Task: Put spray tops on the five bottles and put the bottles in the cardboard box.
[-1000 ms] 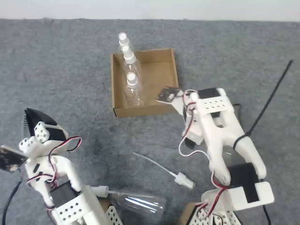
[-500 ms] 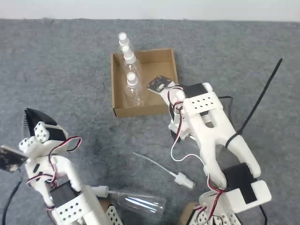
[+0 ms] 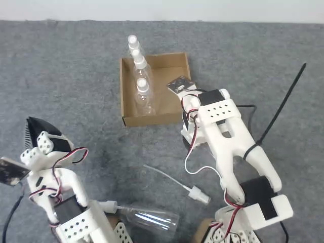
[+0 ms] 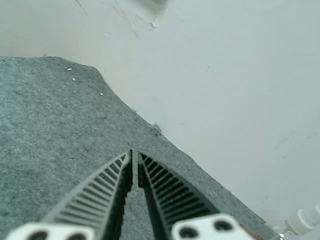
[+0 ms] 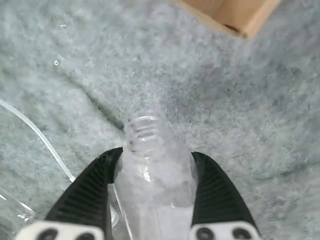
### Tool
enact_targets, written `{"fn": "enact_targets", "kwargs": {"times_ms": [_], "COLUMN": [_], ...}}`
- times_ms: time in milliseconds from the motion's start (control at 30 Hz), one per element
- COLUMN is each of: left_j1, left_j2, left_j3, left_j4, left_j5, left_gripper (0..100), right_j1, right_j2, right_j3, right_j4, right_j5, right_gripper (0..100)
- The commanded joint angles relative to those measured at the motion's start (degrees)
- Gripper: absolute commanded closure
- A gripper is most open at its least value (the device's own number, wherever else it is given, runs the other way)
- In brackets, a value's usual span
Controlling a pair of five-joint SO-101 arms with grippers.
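Three clear bottles with white spray tops lean in the left part of the cardboard box. My right gripper is shut on a clear bottle whose threaded neck is bare; in the high view its arm stands just in front of the box's right corner. On the carpet between the arms lies a loose spray top with its long thin tube. Another clear bottle lies on its side at the front. My left gripper is shut and empty, raised at the front left.
A corner of the box is just beyond the held bottle. Grey carpet covers the table, with a white wall behind. A black cable trails to the right of the right arm. Carpet left of the box is bare.
The right arm has swung left toward the box's front right corner and its wrist has turned a little. The left arm, bottles and loose spray top have not moved.
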Motion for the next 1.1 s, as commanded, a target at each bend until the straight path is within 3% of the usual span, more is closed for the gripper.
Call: {"fn": "enact_targets", "kwargs": {"times_ms": [0,367,1067], "left_j1": [0.2,0.2,0.2], "left_j2": [-0.9,-0.9,-0.9], "left_j3": [-0.7,-0.7,-0.7], "left_j4": [-2.0,-2.0,-2.0], "left_j5": [0.1,0.1,0.1], "left_gripper": [98,98,98], "right_j1": [0.0,4.7,5.0], "right_j2": [-0.9,-6.5,-16.5], "right_j3": [-3.3,-2.1,6.4], "right_j4": [0.7,0.7,-2.8], "right_j5": [-2.1,-2.0,-2.1], "right_gripper": [98.6,98.6,98.6]}}
